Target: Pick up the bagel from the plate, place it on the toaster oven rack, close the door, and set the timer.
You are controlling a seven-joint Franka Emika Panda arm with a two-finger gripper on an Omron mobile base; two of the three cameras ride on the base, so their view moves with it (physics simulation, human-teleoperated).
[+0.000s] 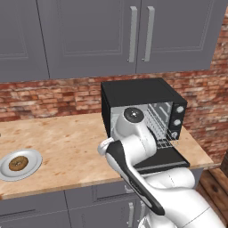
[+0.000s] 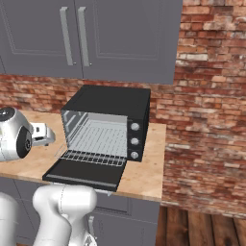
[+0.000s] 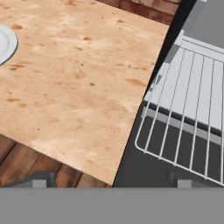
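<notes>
Resting on one round light grey plate at the wooden counter's left end, one brown ring-shaped bagel is seen. One black toaster oven (three knobs) stands open, door lowered, wire rack protruding. The gripper is spread wide, holding nothing.

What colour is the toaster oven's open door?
Black; the door lies folded down flat, clearest in the right base view.
</notes>
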